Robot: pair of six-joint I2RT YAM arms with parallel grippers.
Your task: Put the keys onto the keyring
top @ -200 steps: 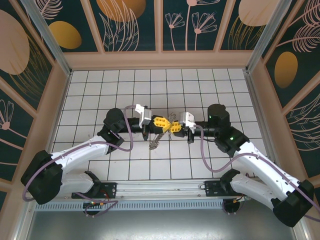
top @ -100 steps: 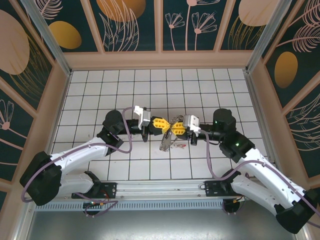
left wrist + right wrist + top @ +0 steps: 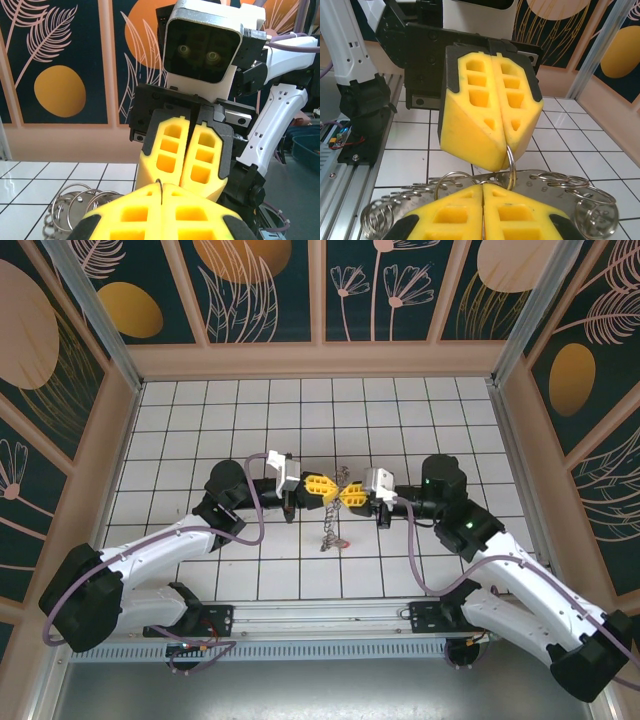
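Over the white tiled table [image 3: 200, 420], the left gripper [image 3: 330, 489] and the right gripper [image 3: 349, 496] meet tip to tip, each with its jaws pressed together. The keys [image 3: 331, 531] hang in a bunch just below that meeting point. The left gripper pinches the keyring [image 3: 511, 156], a thin wire loop. I cannot tell whether the right gripper nips anything.

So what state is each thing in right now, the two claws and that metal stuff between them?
left claw: shut, pinching the wire ring.
right claw: shut, tip to tip with the left claw; whether it grips the ring is unclear.
wire ring: held up at the claws' tips.
bunch of small rings: dangling below the claws.
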